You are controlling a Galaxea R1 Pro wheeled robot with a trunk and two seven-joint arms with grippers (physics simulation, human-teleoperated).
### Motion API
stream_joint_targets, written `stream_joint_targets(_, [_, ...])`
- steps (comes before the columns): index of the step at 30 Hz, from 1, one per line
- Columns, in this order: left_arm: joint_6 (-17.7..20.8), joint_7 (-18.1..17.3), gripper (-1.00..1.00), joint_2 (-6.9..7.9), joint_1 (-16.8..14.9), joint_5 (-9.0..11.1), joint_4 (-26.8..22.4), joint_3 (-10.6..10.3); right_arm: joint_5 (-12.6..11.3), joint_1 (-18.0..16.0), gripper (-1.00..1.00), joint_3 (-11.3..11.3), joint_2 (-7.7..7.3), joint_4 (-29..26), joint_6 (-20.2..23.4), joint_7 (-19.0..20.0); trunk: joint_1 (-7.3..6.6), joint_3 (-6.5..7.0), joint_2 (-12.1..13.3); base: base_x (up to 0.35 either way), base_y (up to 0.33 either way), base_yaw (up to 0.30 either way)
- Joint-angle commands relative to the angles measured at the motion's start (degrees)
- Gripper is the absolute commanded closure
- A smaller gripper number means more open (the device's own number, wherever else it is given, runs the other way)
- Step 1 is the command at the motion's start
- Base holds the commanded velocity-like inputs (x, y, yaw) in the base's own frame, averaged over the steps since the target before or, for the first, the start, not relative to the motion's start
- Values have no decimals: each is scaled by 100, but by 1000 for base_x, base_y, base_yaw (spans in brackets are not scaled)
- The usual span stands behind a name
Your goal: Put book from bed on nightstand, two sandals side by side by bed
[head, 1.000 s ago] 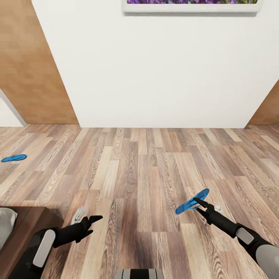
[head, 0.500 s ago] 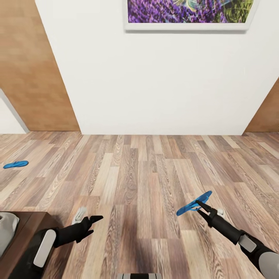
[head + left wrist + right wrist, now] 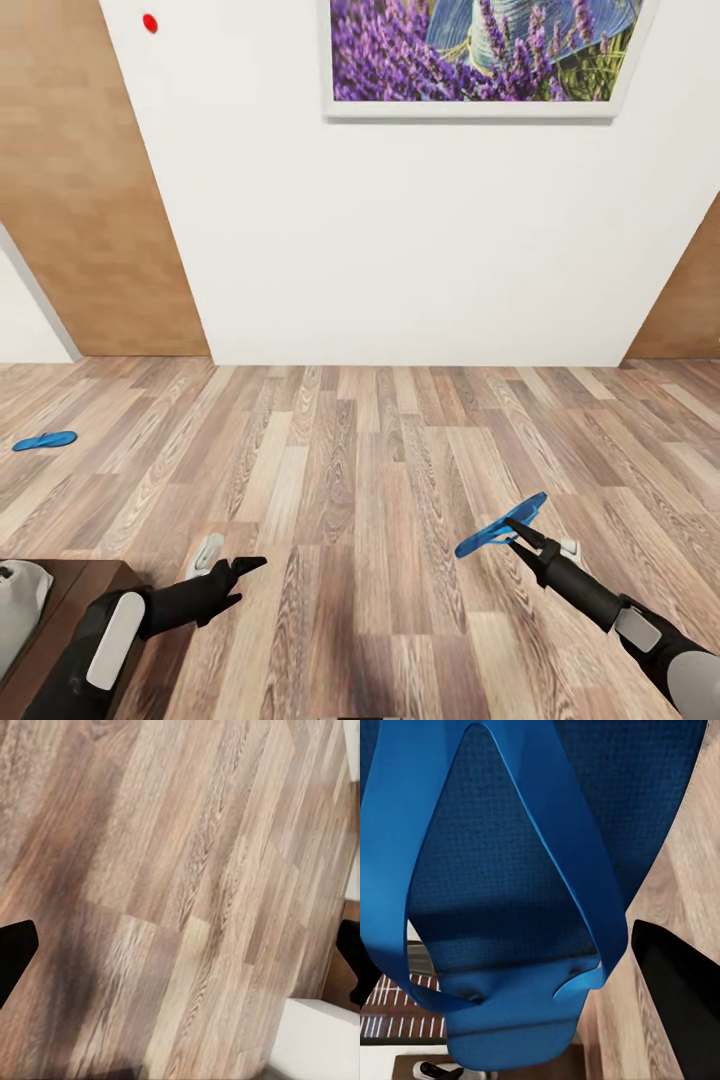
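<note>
- Head view: the right gripper [image 3: 516, 528] is closing on one blue sandal [image 3: 499, 524] and carrying it in the air above the wood-plank floor [image 3: 370, 470], the sandal tilting up toward the right.
- Head view: the second sandal [image 3: 44, 439] is lying flat on the floor far to the left, well apart from the carried one and near a light-brown wooden door [image 3: 80, 190].
- Head view: the left gripper [image 3: 243, 567] is hanging low over the floor and holding nothing; how far its jaws are parted cannot be told here. A dark-brown bed corner [image 3: 70, 600] with light-grey bedding is showing beside the left arm.
- Head view: a white wall [image 3: 420, 230] is facing the camera, bearing a framed lavender picture [image 3: 480, 55] and a small red dot [image 3: 150, 22].
- Left wrist view: the left gripper's two dark fingertips [image 3: 15, 960] are sitting at opposite edges, spread wide, with bare floor planks [image 3: 172, 870] between them and a white wall base at one corner.
- Right wrist view: the blue sandal [image 3: 517, 915] is lying right against the lens, its thong straps [image 3: 577, 870] forking across the textured sole; one dark fingertip [image 3: 682, 982] is showing beside it.
</note>
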Motion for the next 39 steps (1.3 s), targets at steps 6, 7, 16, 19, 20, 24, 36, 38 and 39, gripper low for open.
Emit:
stream_joint_targets(6, [27,-45,-100,-2,-4,-41,0,13,24,-2,100,-42,4,1,77,-15,-16,129,7,0,0,0])
stream_joint_targets(7, [27,-45,-100,-2,-4,-41,0,13,24,-2,100,-43,4,1,78,-19,-19,151,8,0,0,0])
stream_joint_targets(16, [27,-45,-100,-2,-4,-41,0,13,31,-2,100,-40,5,3,80,-25,-42,350,20,0,0,0])
stream_joint_targets(19, [27,-45,-100,-4,-4,-41,0,13,32,-2,100,-40,5,6,80,-25,-50,417,24,0,0,0])
stream_joint_targets(20, [27,-45,-100,-5,-4,-41,0,13,32,-2,100,-39,5,7,80,-25,-53,439,25,0,0,0])
stream_joint_targets(24, [27,-45,-100,-9,-4,-41,0,13,32,-2,100,-36,8,8,79,-30,-58,483,28,0,0,0])
stream_joint_targets(36, [27,-45,-100,-18,-4,-41,0,13,41,-2,100,-34,21,7,79,-28,-71,594,35,0,0,0])
stream_joint_targets(38, [27,-45,-100,-19,-4,-41,2,13,41,-2,100,-34,22,9,79,-32,-76,638,37,0,0,0])
stream_joint_targets(39, [27,-45,-100,-19,-4,-41,4,13,41,-2,100,-34,22,9,79,-29,-78,660,39,0,0,0])
